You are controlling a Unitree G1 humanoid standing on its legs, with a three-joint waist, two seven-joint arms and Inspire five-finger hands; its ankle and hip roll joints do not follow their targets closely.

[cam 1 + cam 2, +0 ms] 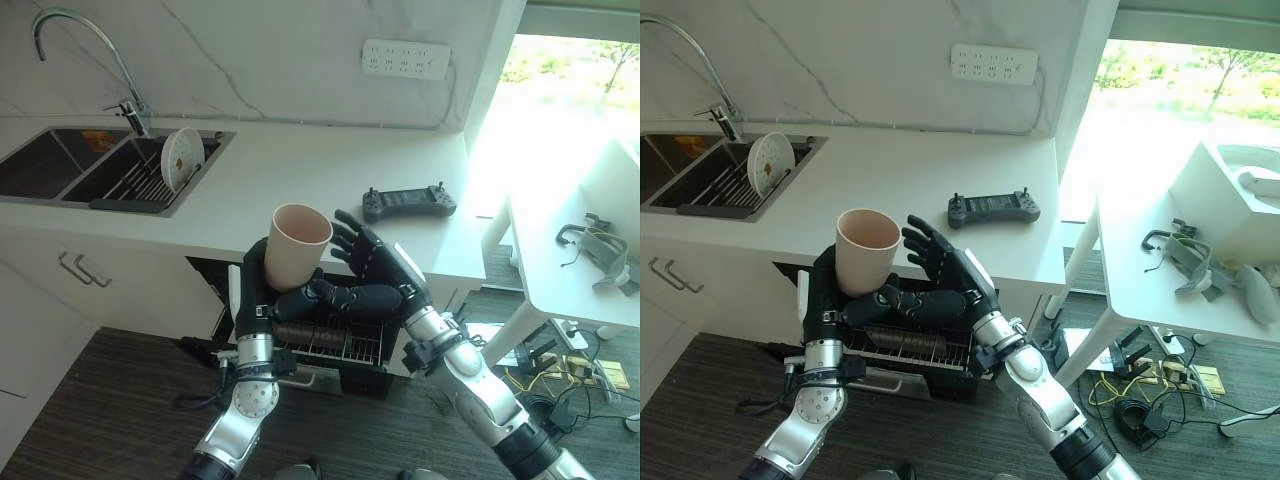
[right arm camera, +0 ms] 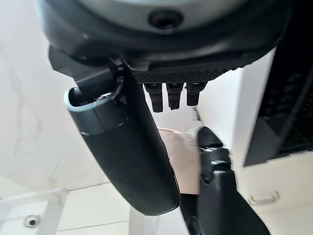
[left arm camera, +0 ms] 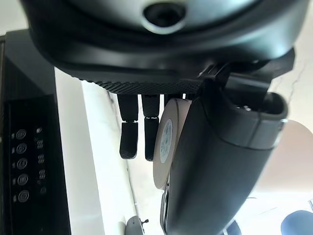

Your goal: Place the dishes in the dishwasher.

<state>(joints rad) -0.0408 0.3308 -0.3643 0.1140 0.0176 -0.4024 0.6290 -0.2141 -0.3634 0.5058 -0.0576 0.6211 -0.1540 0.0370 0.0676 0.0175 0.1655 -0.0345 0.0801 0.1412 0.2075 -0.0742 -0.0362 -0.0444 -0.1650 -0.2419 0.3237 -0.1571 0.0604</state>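
A beige cup [image 1: 297, 245] is held upright in front of the counter's edge, above the pulled-out dishwasher rack [image 1: 335, 345]. My left hand [image 1: 252, 290] is shut on it, fingers curled round its lower part; in the left wrist view the cup's base [image 3: 168, 142] sits between fingers [image 3: 139, 132] and thumb. My right hand [image 1: 385, 262] is open just right of the cup, fingers spread beside its rim, not gripping it. The right wrist view has the cup [image 2: 178, 156] past that hand's straight fingers [image 2: 168, 95]. A white plate [image 1: 183, 157] stands in the sink's rack.
A white counter [image 1: 300, 175] runs behind the cup, with a double sink [image 1: 60, 165] and tap at the left. A black handheld controller [image 1: 408, 203] lies near the counter's right end. A white table [image 1: 560, 270] with gear stands at the right, cables on the floor below.
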